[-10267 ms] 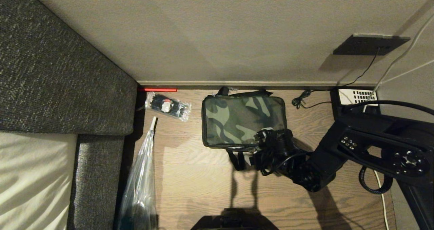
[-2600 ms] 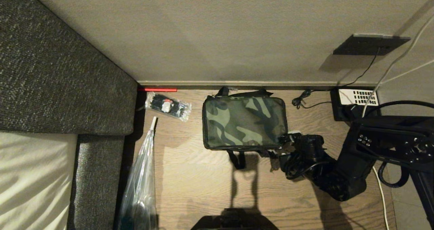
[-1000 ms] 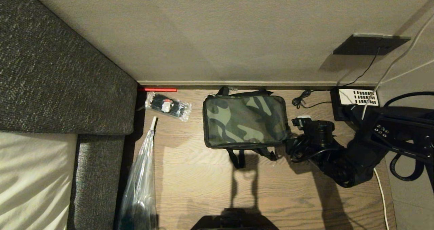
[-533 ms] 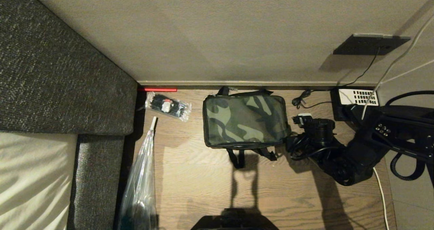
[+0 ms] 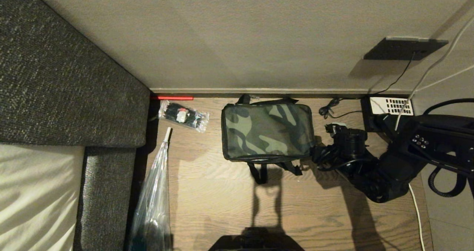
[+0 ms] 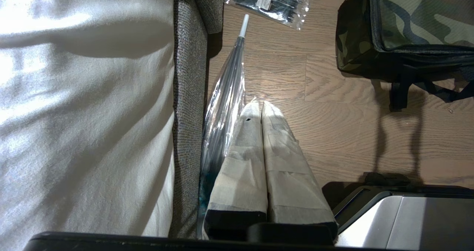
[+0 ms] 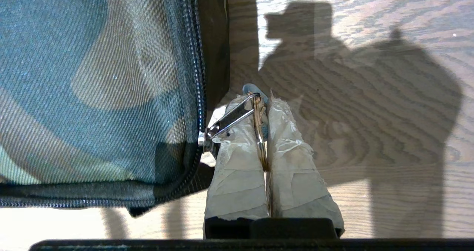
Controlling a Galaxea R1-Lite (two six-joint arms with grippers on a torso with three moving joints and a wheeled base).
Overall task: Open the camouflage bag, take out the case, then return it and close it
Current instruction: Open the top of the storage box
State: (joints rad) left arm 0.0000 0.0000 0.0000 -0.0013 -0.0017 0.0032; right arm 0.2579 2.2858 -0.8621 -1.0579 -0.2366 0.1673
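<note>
The camouflage bag (image 5: 266, 132) lies flat on the wooden floor against the wall, its lid down. It also shows in the right wrist view (image 7: 92, 77) and in the left wrist view (image 6: 418, 17). My right gripper (image 7: 263, 99) is shut on the metal ring of the zipper pull (image 7: 259, 132). The slider (image 7: 203, 138) sits just past the bag's near right corner. My right arm (image 5: 370, 177) reaches in from the right. The case is hidden. My left gripper (image 6: 259, 104) is shut and empty, parked over the floor.
A grey sofa (image 5: 66, 88) bounds the left side. A clear wrapped umbrella (image 5: 155, 191) and a packet of black ties (image 5: 183, 116) lie beside it. A black phone with white keys (image 5: 390, 104) and cables (image 5: 329, 110) sit right of the bag by the wall.
My right gripper has carried the zipper pull from the bag's near edge round the near right corner. In the last second it crept slightly toward the wall and rolled a little.
</note>
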